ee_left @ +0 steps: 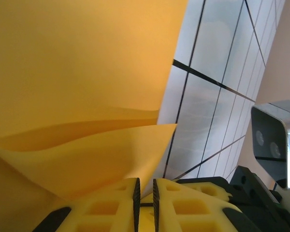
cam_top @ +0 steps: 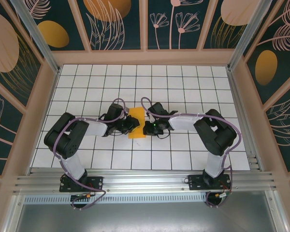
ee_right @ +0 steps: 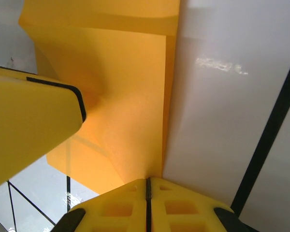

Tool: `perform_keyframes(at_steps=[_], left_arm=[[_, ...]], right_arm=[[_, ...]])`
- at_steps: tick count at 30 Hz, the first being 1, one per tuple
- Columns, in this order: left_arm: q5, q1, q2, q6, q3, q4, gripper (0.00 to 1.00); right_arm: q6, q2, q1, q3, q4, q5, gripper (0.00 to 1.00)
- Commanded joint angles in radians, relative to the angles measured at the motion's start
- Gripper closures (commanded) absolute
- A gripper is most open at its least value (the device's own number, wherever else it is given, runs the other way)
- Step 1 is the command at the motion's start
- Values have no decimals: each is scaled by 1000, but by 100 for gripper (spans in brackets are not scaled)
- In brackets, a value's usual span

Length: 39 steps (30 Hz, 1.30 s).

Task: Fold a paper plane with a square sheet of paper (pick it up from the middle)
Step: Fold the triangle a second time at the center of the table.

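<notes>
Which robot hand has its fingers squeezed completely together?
The right gripper: its pads meet in a thin line on the square sheet of paper. The left gripper shows a narrow dark gap between its pads.

High rear view downward over the table (cam_top: 183, 77); two wrist views close on the shared paper (ee_left: 77, 72).
</notes>
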<state>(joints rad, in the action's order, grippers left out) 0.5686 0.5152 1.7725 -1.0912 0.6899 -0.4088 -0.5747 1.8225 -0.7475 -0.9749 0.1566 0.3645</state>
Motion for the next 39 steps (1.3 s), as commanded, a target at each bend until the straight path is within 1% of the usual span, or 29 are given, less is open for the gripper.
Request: perform_keyframes(at_steps=[1,5,9,14,23,27,35,37,39], left_arm=[[10,8,23,-3,3,-8,84],[-37,8,45,29,20,72,86],[-55,8,62,40,28,98,87],[-83,7,62,53,34,129,88],[-89,8,58,56,31,136,88],[-91,8,56,58,34,139,88],[-94,7,50,66,46,152,88],[-88,8,43,67,51,145,86],[-61,9,20,56,46,118,83]], right_arm=[[10,26,4,0,57,-16,91],[20,-8,4,-17,52,-10,91],[38,-48,4,-62,59,0,91],[46,-61,-11,-88,53,28,90],[39,4,-32,-73,58,29,90],[27,29,-28,-56,70,-15,90],[-3,40,-23,5,51,-18,91],[-5,40,-23,12,50,-21,91],[-6,41,-23,14,52,-25,91]])
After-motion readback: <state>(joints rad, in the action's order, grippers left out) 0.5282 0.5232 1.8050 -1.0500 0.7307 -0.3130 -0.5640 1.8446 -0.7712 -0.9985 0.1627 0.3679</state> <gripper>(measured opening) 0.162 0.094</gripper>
